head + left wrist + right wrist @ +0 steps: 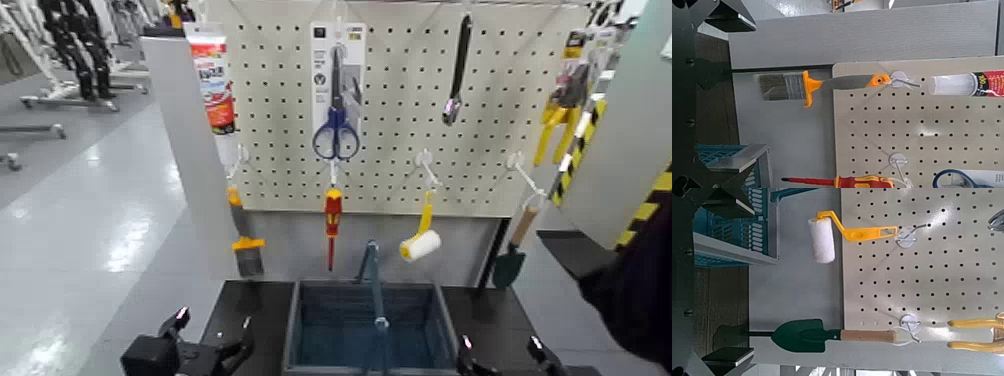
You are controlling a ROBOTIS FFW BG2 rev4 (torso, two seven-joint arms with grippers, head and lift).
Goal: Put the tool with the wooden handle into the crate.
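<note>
The right hand (502, 356), fingers spread and empty, was nearer the trowel (513, 248), which hung from a pegboard (390, 100) hook beyond and above that hand, its long axis close to upright, blade down.

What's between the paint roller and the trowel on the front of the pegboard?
In the head view, no other tool hangs between the paint roller and the trowel; only bare pegboard and the grey panel below it show there.
</note>
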